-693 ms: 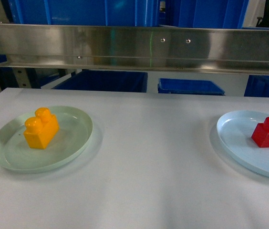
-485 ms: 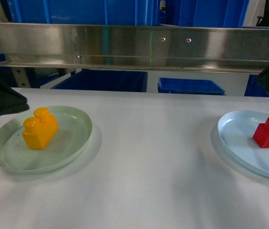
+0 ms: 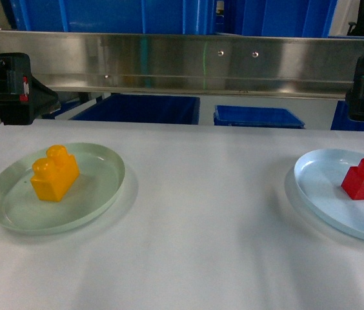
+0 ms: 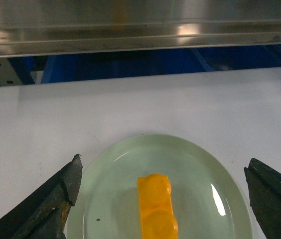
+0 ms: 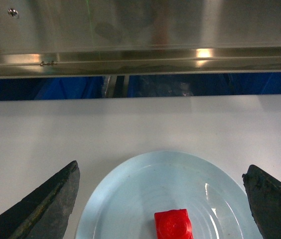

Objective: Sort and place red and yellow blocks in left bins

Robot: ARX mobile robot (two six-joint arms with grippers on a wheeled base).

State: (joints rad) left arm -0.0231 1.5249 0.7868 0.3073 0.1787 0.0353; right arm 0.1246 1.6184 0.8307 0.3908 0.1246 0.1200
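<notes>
Yellow brick [image 3: 54, 174]: 2 studs, lying in pale green plate [image 3: 98, 194], tabletop [image 3: 201, 226] L side.
Red cube [image 3: 362, 179]: 1 stud, in pale blue plate [image 3: 317, 187], R side.
Blue bins [image 3: 140, 108]: beyond tabletop's far edge, under steel shelf [image 3: 182, 61].
L claw [image 4: 163, 196]: spread wide w/ nothing held, above yellow brick.
R claw [image 5: 163, 196]: spread wide w/ nothing held, above red cube.

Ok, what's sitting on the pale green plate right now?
Only the orange-yellow brick, lying about midway across the pale green plate, with both studs up. The rest of the plate looks bare apart from a tiny dark speck. The part of the plate under the brick is hidden.
</notes>
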